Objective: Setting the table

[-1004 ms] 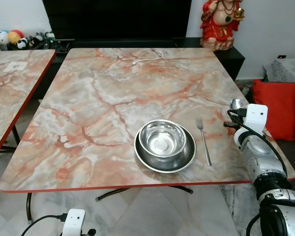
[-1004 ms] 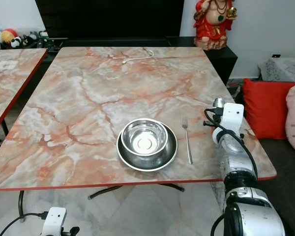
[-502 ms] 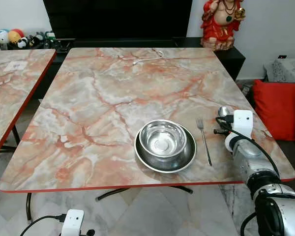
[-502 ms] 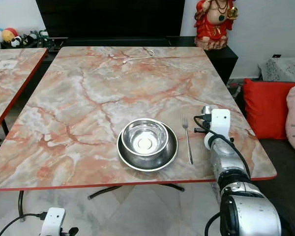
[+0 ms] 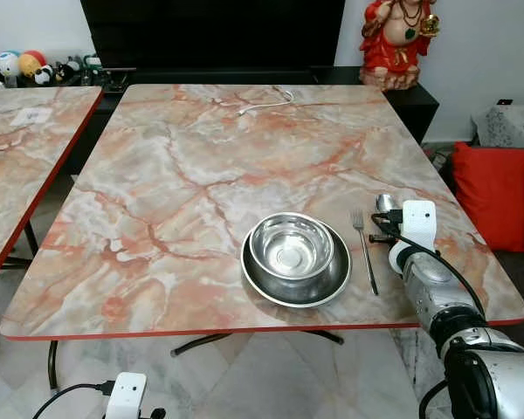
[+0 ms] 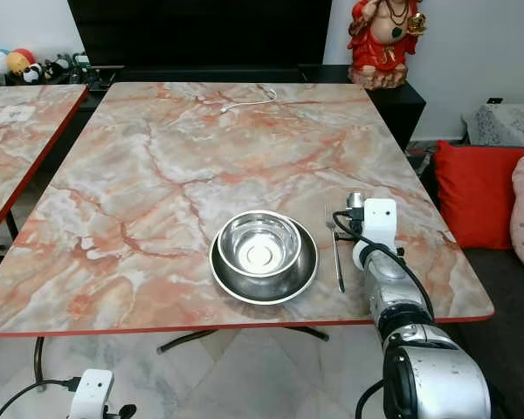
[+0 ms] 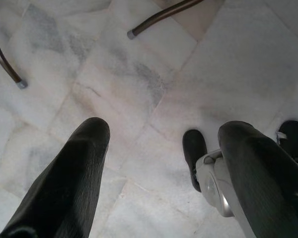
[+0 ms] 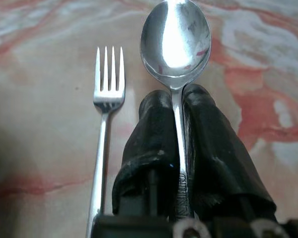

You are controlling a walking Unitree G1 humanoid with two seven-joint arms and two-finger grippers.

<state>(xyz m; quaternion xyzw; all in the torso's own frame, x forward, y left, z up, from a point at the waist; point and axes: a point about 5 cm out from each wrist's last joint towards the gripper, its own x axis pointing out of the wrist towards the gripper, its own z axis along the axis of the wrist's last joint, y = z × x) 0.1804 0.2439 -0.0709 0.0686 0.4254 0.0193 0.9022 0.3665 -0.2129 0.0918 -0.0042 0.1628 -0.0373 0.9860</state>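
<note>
Right gripper (image 8: pixel 181 116) pinches a spoon (image 8: pixel 176 39) just beside the fork (image 5: pixel 362 249), apparently above the marble table (image 5: pixel 201 175). Bowl (image 5: pixel 290 246) sits in plate (image 5: pixel 271 284). Spoon release remains.

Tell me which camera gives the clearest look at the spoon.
The right wrist view: the spoon sits clamped between the right gripper fingers, bowl forward, beside the fork. In the eye views just its small bowl peeks past the wrist.
</note>
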